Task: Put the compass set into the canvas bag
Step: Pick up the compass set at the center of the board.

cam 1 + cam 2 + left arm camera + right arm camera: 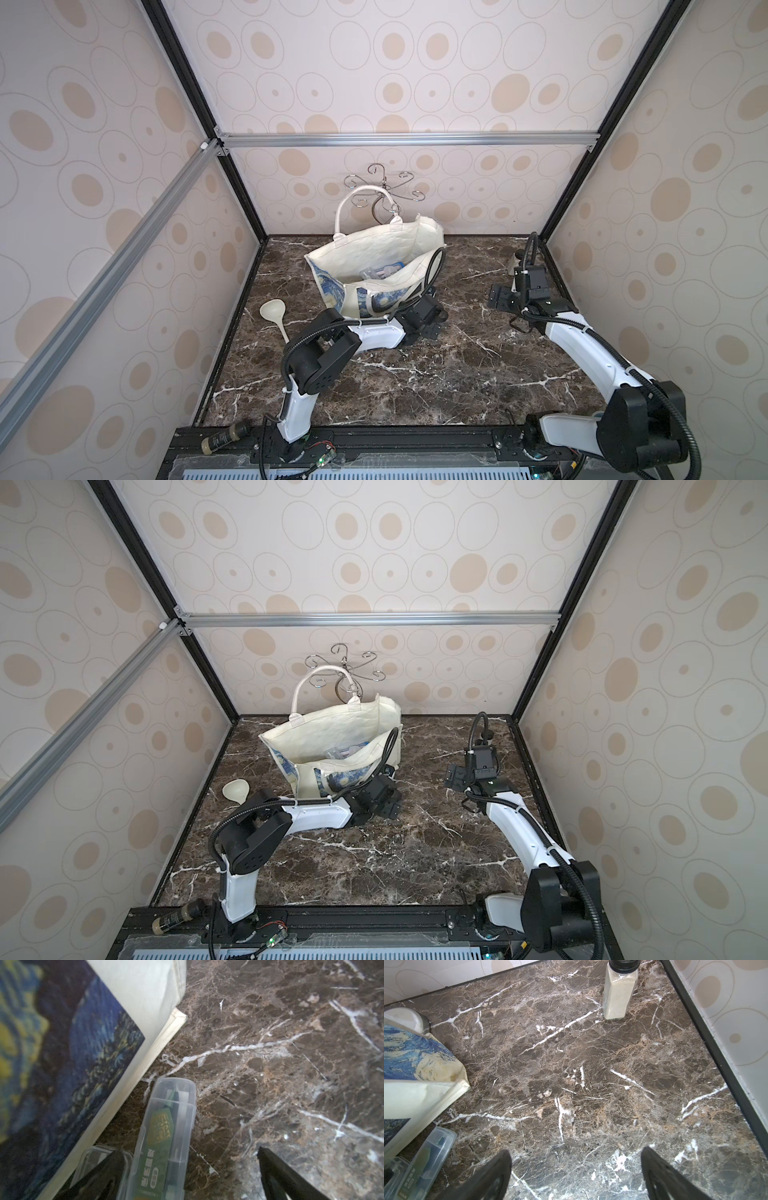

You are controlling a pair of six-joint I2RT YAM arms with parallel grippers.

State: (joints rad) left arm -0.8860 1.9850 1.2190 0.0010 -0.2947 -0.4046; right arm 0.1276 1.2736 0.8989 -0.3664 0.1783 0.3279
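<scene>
The compass set (166,1136) is a clear plastic case with a green label. It lies flat on the marble against the foot of the canvas bag (374,249), and the right wrist view also shows the case (425,1163). In both top views the left arm hides it. My left gripper (190,1149) is open and low over the table, with the case between its fingers, close to one finger (108,1172). The cream bag (332,733) stands open with its blue print facing front. My right gripper (576,1151) is open over bare marble to the bag's right.
A bag handle hangs on a metal hook stand (380,187). Clear packets (382,272) lie inside the bag. A cream ladle (274,311) lies left of the bag. A bottle of white powder (619,995) stands near the back right corner. Another clear plastic piece (93,1157) lies beside the case.
</scene>
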